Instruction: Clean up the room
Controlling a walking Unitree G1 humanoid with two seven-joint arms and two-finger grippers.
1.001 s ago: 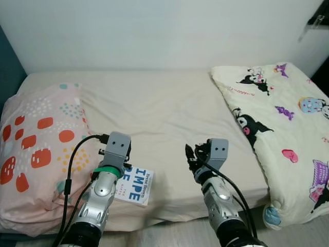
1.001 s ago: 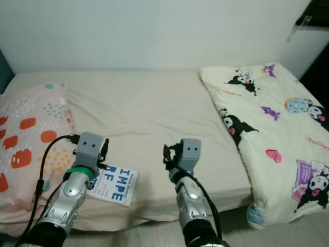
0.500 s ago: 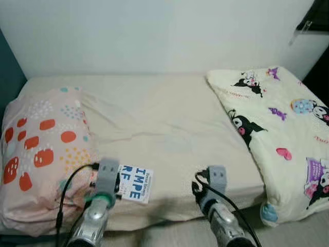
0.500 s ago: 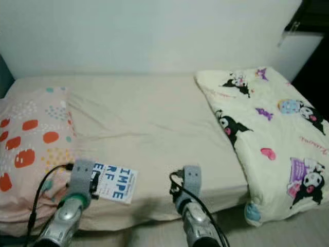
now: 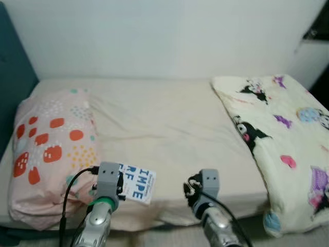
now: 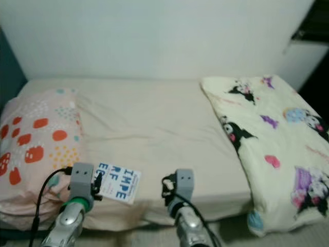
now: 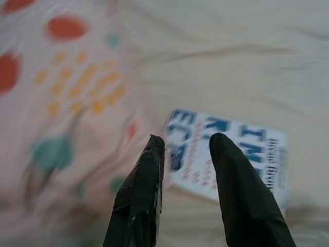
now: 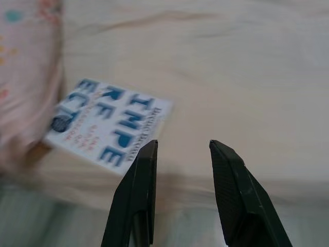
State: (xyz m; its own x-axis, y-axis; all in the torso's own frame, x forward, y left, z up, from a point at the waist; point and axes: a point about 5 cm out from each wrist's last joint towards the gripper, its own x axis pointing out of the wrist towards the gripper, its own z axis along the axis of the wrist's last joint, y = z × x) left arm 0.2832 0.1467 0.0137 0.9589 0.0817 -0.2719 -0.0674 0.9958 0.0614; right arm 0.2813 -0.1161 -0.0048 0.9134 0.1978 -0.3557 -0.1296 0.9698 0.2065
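A white book point(image 5: 138, 185) with big blue letters lies flat on the bed point(image 5: 169, 123) near its front edge, just beside the spotted pink pillow point(image 5: 51, 149) — so tidying looks unfinished, though a folded cartoon-print blanket point(image 5: 282, 139) rests neatly at the far right. The book's long axis runs roughly across the bed, slightly skewed, its title end away from the pillow (spine side hard to tell). The left gripper point(image 7: 186, 149) hovers over the book's pillow-side end, fingers parted and empty; the right gripper point(image 8: 182, 149) hangs open near the bed edge, holding nothing.
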